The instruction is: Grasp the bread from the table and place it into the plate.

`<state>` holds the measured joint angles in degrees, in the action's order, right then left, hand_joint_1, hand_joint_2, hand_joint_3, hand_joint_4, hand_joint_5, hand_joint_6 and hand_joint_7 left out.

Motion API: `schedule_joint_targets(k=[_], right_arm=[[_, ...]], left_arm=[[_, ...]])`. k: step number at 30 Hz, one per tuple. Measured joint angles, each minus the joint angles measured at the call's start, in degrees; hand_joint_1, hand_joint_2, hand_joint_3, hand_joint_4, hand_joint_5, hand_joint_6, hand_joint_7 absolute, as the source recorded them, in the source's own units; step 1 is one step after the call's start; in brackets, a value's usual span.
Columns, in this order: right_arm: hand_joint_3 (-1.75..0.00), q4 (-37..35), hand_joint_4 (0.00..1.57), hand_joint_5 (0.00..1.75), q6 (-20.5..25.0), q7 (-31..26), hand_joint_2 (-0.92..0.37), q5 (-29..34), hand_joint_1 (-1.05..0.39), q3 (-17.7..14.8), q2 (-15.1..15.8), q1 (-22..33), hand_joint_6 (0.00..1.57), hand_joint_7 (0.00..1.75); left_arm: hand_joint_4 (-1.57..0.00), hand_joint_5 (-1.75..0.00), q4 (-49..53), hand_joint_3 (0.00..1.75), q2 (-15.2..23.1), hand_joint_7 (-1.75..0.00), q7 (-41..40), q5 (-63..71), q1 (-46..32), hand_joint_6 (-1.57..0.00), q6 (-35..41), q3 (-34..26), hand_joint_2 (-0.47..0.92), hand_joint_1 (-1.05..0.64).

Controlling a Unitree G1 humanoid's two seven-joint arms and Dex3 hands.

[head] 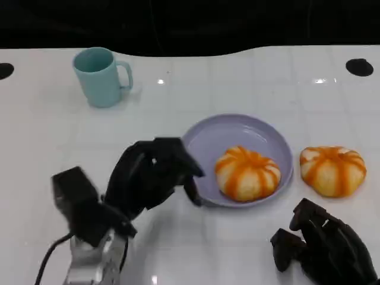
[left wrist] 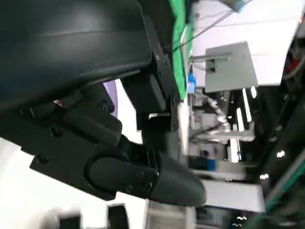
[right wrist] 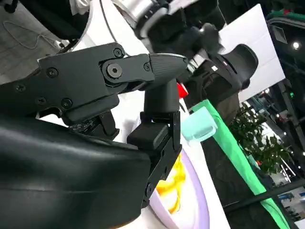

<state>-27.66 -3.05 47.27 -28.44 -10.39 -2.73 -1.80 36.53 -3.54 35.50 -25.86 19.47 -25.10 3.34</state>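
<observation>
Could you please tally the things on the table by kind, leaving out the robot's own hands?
Bread: 2, one in the plate and one on the table right of it
Plate: 1, lavender
Mug: 1, teal
Total: 4

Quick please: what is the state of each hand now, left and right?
Left hand: holds nothing, fingers apart, beside the plate.
Right hand: fingers curled in, holds nothing.
</observation>
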Motion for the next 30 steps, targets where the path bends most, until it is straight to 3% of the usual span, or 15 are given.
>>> schedule_joint_targets(k=[4, 10, 30], right_arm=[[-0.22, 0.0, 0.77, 1.71, 0.0, 0.0, -0.92, 0.0, -0.56, 0.0, 0.0, 0.0, 0.67, 1.47], [-0.21, 0.0, 0.77, 1.72, 0.0, 0.1, -0.92, 0.0, -0.56, 0.0, 0.0, 0.2, 0.67, 1.43], [-0.2, -0.1, 0.77, 1.73, -0.2, 1.0, -0.92, 0.0, -0.57, -0.2, 0.0, 0.3, 0.68, 1.46]], left_arm=[[-1.57, -0.8, -5.0, 0.01, -0.4, -0.45, 4.3, -5.6, -4.7, -1.57, 10.2, -2.5, 0.83, -1.05], [-1.57, -0.83, -7.6, 0.0, -1.4, -0.5, 7.2, -8.0, -8.7, -1.57, 16.9, -5.4, 0.8, -1.05], [-1.57, -0.87, -10.0, 0.0, -3.2, -0.54, 8.9, -6.7, -13.0, -1.57, 24.8, -7.1, 0.71, -1.05]])
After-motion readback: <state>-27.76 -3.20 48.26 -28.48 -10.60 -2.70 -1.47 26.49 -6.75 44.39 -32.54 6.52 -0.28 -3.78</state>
